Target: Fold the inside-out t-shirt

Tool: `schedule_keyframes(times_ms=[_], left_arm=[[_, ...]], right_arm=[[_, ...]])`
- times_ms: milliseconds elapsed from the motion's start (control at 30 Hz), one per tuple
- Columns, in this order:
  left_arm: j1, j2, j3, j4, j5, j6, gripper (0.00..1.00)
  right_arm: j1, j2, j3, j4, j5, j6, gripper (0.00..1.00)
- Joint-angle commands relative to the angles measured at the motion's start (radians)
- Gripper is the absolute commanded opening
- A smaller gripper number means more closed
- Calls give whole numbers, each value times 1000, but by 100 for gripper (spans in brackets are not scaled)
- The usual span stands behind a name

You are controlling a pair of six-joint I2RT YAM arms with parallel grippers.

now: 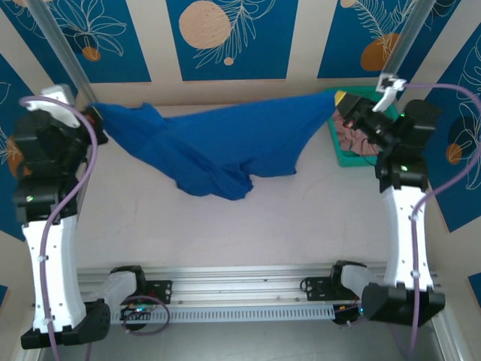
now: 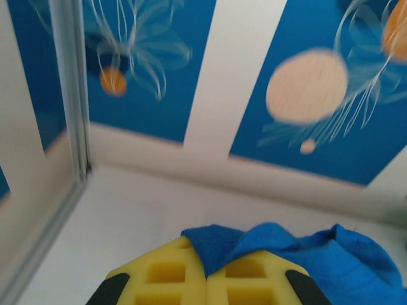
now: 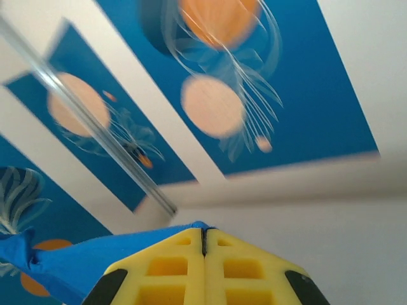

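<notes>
Blue t-shirt strung across far worktop, 10 to 2 o'clock, middle sagging and bunched in midair near 12. Left hand pressed together, pinching shirt edge. Right hand same, pinching opposite end. My plan: hold both pinches tight, shake twist out, lay flat clear of green tray with pink garment. No labels, brands or writing readable.
</notes>
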Motion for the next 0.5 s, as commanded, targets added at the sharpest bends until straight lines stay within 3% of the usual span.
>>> schedule_keyframes(times_ms=[0, 200, 467], left_arm=[[16, 44, 186, -40, -76, 32, 0], [16, 101, 460, -127, -107, 95, 0], [15, 19, 487, -128, -147, 168, 0]], right_arm=[[-1, -38, 121, -147, 81, -51, 0], [-11, -88, 316, -327, 158, -114, 0], [-10, -219, 389, -450, 237, -174, 0]])
